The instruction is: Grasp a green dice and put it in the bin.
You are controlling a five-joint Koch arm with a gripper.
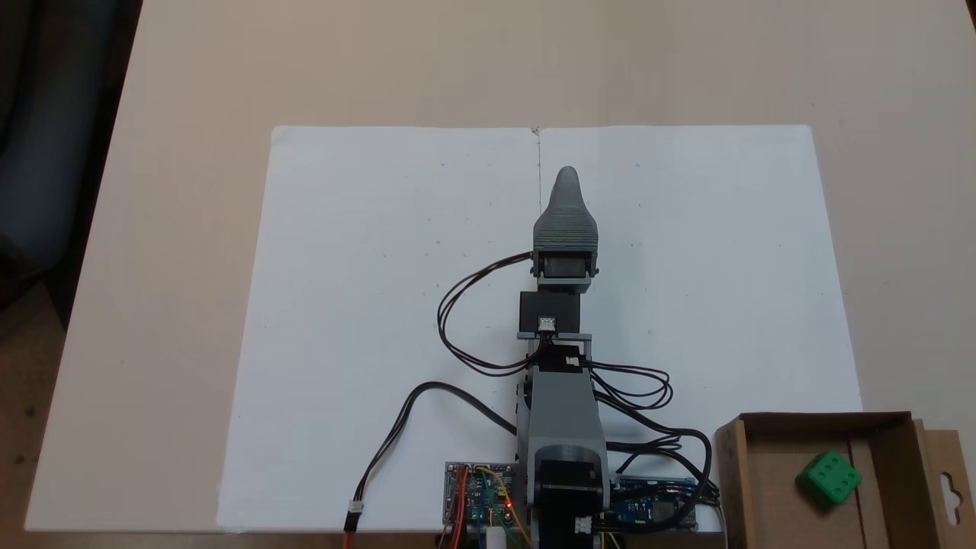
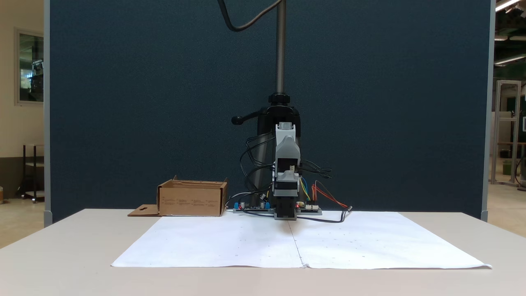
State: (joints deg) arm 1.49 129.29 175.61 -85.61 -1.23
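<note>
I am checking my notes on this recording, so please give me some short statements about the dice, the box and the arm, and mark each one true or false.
1. The green dice lies inside the cardboard bin. True.
2. The gripper is holding the dice. False: the dice rests in the bin, well apart from the gripper, which points along the paper's centre seam.
3. White paper covers part of the table under the arm. True.
4. In the top-down fixed view the bin stands at the far left corner of the table. False: it stands at the lower right, beside the arm's base.
5. The bin lies tipped on its side. False: it stands upright, open upward.
</note>
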